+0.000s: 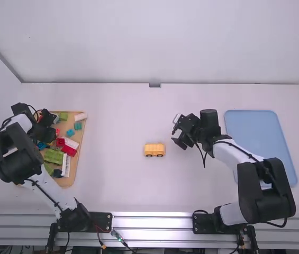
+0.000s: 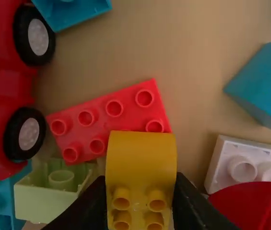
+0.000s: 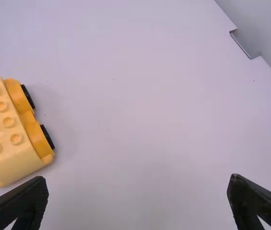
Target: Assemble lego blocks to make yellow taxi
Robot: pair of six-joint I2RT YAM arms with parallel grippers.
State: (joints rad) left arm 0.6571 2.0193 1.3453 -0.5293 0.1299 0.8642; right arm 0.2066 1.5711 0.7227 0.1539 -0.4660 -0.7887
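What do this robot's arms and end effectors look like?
The left arm and right arm have white links, bulky black joints and thin black cables. The left end effector and right end effector are black, each with two tapering fingers.

Watching remotely, I find part of the wooden tray (image 1: 65, 182) hidden beneath the left arm (image 1: 11, 156). A yellow block (image 2: 141, 155) partly covers a red brick (image 2: 104, 120), while my right wrist view's edge crops the yellow wheeled base (image 3: 10, 139).
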